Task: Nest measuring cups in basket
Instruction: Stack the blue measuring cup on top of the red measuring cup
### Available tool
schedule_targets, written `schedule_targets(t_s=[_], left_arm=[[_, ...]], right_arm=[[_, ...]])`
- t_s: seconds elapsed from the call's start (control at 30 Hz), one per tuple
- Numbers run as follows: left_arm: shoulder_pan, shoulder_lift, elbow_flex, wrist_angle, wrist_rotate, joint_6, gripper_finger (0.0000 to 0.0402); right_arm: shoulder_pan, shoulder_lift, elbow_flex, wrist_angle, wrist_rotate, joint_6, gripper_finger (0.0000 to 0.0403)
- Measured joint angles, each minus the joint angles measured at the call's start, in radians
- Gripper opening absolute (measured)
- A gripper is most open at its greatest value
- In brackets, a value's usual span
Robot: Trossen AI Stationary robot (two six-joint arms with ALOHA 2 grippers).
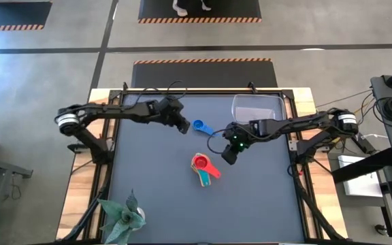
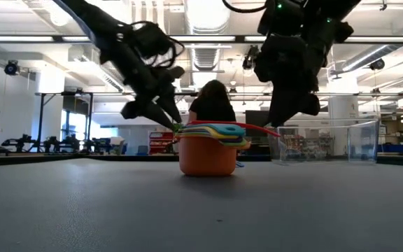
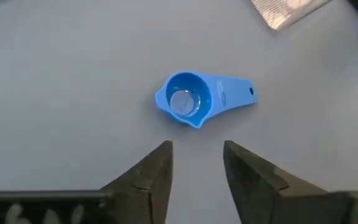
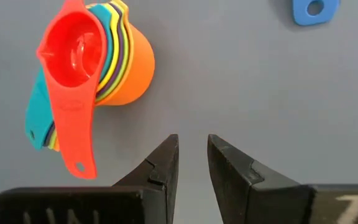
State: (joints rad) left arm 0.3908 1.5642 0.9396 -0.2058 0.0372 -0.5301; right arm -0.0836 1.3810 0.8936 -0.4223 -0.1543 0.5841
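A nested stack of measuring cups (image 1: pixel 204 168), red one on top and orange outermost, stands on its base mid-table, also in the low view (image 2: pixel 208 150) and right wrist view (image 4: pixel 89 68). A lone blue cup (image 1: pixel 201 126) lies upright on the mat, handle toward the basket, centred in the left wrist view (image 3: pixel 191 101). My left gripper (image 1: pixel 184 127) hovers open just left of the blue cup, above the mat (image 3: pixel 197 163). My right gripper (image 1: pixel 229 154) hangs nearly closed above the mat, right of the stack (image 4: pixel 192 158). The clear basket (image 1: pixel 257 109) sits at the far right.
A green paper-like plant (image 1: pixel 122 212) stands at the table's near-left corner. The basket's clear wall (image 2: pixel 327 140) rises behind my right gripper in the low view. A person (image 2: pixel 212 105) sits in the room beyond the table. Bare grey mat lies near and left.
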Motion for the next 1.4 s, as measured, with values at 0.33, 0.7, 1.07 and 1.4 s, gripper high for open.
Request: schedule_targets(t_s=[0.33, 0.7, 1.07, 1.4], left_arm=[[0.005, 0.243, 0.240, -0.172, -0.001, 0.036, 0.0166], [0.012, 0.382, 0.371, -0.231, 0.000, 0.036, 0.0155], [0.019, 0.447, 0.374, -0.253, 0.007, -0.006, 0.0119], [0.015, 0.441, 0.382, -0.271, 0.115, 0.061, 0.0005]], right_arm=[[0.030, -0.074, -0.063, 0.012, 0.002, 0.073, 0.0075], [0.157, -0.117, -0.084, 0.014, 0.153, 0.158, 0.0075], [0.204, -0.117, -0.090, 0.013, 0.183, 0.168, 0.0075], [0.204, -0.117, -0.090, 0.016, 0.211, 0.157, 0.0075]])
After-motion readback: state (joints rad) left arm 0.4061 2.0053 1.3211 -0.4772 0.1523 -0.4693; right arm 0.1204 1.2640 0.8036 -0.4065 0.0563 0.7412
